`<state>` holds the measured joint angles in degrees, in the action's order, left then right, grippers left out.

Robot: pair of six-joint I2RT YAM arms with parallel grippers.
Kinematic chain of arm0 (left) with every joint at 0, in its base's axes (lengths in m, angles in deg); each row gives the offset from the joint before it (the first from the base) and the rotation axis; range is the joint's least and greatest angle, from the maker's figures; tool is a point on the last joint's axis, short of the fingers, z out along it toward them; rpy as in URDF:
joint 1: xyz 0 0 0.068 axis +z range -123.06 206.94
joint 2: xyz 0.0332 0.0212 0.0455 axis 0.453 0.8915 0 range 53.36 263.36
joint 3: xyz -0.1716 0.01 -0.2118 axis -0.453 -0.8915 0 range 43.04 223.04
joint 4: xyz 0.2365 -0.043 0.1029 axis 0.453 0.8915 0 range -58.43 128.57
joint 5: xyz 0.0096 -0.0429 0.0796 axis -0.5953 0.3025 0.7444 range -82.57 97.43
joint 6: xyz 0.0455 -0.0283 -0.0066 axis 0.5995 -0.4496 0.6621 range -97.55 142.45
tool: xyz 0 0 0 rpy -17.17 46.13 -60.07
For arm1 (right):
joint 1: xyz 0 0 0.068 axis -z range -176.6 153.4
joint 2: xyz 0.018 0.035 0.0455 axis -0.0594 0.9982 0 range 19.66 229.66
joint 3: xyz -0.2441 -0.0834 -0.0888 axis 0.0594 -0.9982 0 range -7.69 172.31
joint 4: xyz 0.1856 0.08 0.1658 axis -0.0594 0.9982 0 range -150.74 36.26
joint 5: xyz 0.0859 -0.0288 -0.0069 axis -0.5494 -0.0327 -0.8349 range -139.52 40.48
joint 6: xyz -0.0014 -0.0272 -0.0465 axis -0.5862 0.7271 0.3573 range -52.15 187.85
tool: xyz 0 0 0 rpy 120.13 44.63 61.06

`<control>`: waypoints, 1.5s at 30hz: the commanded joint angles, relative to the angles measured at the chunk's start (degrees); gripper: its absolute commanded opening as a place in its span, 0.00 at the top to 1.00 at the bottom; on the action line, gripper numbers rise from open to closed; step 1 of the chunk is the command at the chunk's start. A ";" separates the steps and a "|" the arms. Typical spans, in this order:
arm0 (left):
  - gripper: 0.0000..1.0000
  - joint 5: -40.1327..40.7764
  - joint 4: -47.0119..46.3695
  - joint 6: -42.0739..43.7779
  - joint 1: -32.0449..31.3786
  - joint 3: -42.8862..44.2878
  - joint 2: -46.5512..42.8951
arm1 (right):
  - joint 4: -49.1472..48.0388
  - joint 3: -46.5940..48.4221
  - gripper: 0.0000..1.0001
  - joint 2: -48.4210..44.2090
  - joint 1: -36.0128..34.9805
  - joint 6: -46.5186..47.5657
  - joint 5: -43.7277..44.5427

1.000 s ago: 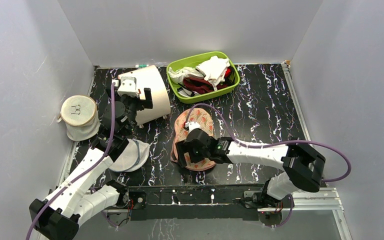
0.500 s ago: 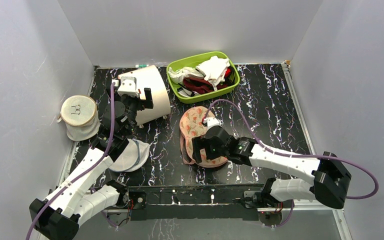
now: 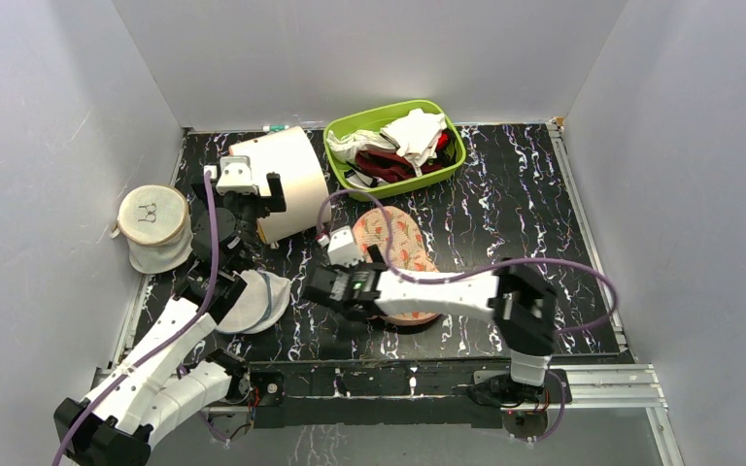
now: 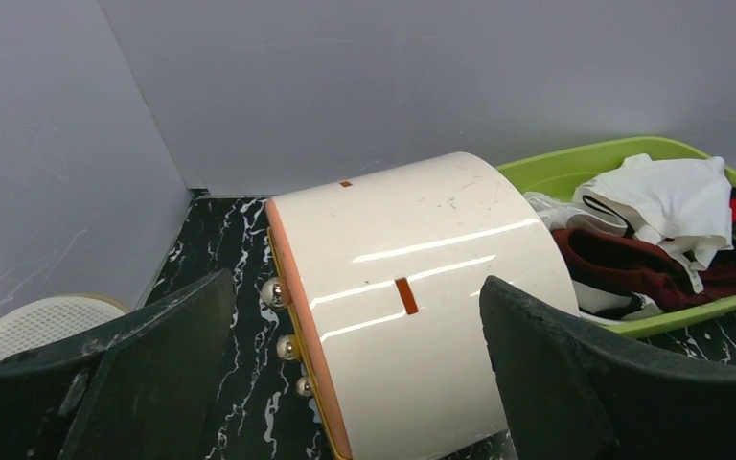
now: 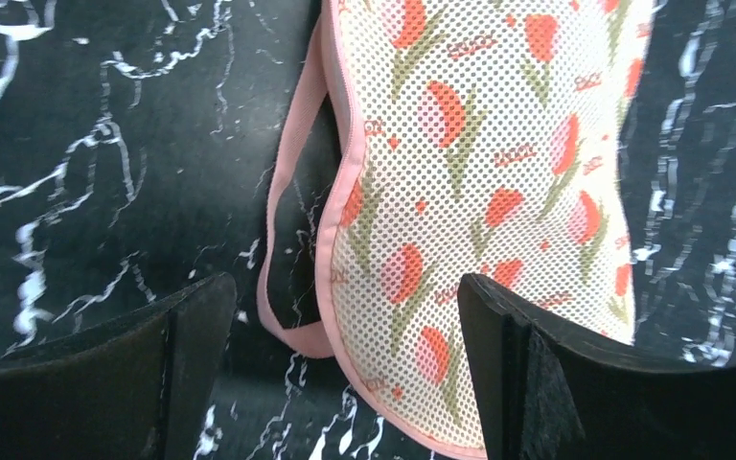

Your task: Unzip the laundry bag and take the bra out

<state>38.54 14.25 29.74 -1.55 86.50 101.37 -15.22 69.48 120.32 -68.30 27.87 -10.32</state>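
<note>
The laundry bag (image 3: 400,245) lies flat mid-table: peach mesh with red and green print and pink edging. In the right wrist view the laundry bag (image 5: 498,182) fills the upper middle, and a pink loop strap (image 5: 290,240) hangs off its left edge. My right gripper (image 3: 348,307) hovers open over the bag's near left end. Its fingers straddle the pink edge without clamping it, also in its wrist view of the right gripper (image 5: 345,316). My left gripper (image 3: 257,199) stands open and empty at the back left. The bra is hidden.
A white drum (image 4: 412,287) lies on its side right in front of the left gripper (image 4: 355,287). A green basket (image 3: 345,136) of white cloths and a dark red garment stands at the back. A white mesh cylinder bag (image 3: 152,228) and a round mesh pouch (image 3: 257,296) sit at the left.
The right arm folded its elbow inward and the gripper turned and rose a little over the bag's near left edge. The bag slid and turned a little. The left gripper shifted slightly left.
</note>
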 commanded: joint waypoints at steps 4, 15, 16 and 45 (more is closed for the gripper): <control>0.02 4.70 -5.18 2.78 0.19 -0.92 -1.81 | 22.98 11.49 0.26 14.13 -5.64 -10.64 20.11; 0.02 4.66 -5.53 3.07 0.19 -1.24 -1.94 | 14.48 6.57 0.55 15.04 -6.87 -0.40 16.60; 0.02 4.59 -5.53 2.94 0.23 -1.21 -1.92 | 13.30 6.45 0.56 15.19 -6.86 0.76 15.83; 0.02 3.02 -4.57 2.17 0.21 -0.87 -0.29 | 12.39 7.19 1.00 10.43 -8.10 1.27 13.94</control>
<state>41.97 10.99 32.32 -1.55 85.34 101.04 -2.28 75.99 137.00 -76.04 30.29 2.38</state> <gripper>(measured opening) 0.983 0.013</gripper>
